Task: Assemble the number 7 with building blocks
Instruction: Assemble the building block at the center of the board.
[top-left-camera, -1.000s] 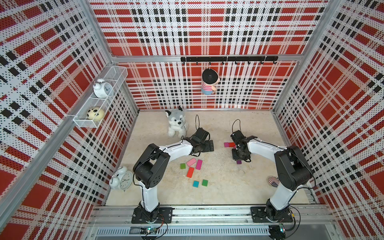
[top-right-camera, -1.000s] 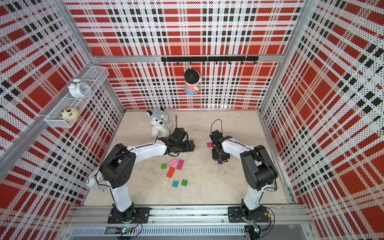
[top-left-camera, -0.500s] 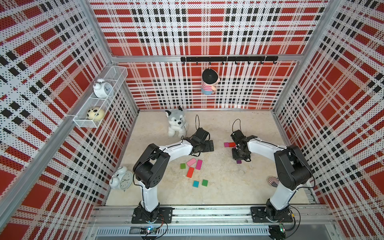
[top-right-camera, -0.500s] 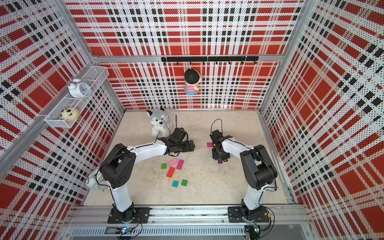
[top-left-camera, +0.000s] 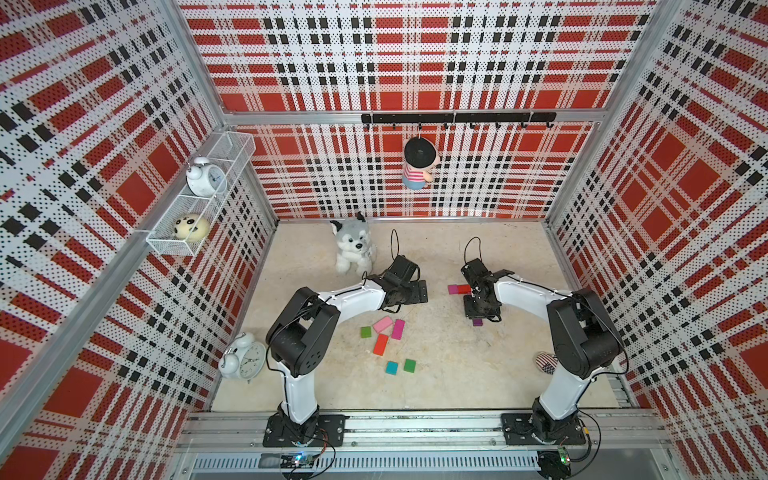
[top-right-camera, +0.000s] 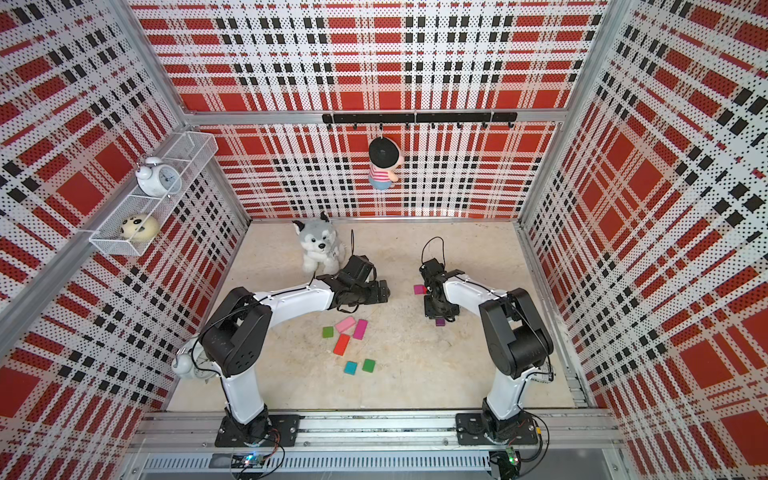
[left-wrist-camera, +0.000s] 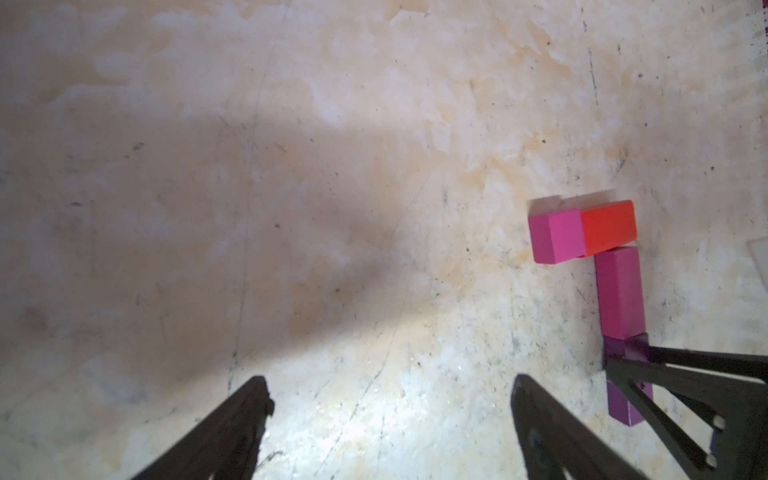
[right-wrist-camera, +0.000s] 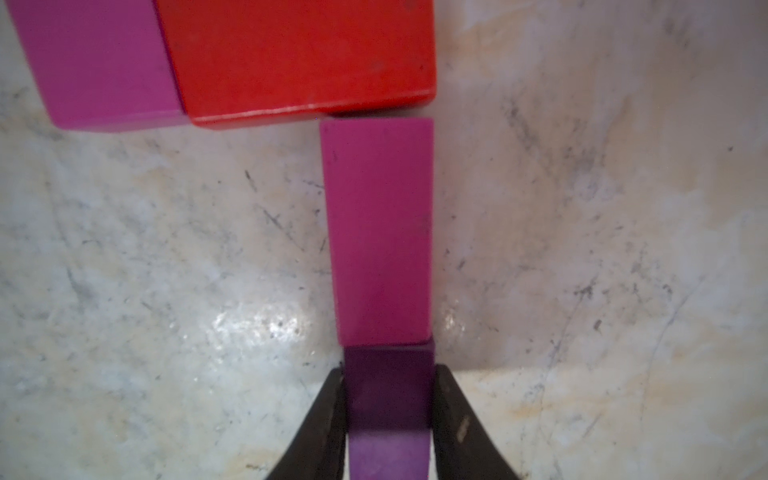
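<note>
Against the long magenta stem block (right-wrist-camera: 378, 232), my right jaws pinch the purple rectangular block (right-wrist-camera: 388, 399), left jaws spread; next I release gently.

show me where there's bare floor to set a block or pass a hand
Bare floor lies between the left hand and the number 7, and between the loose blocks and the right arm. Crowded: the stem's end, where the right hand grips the purple block.
</note>
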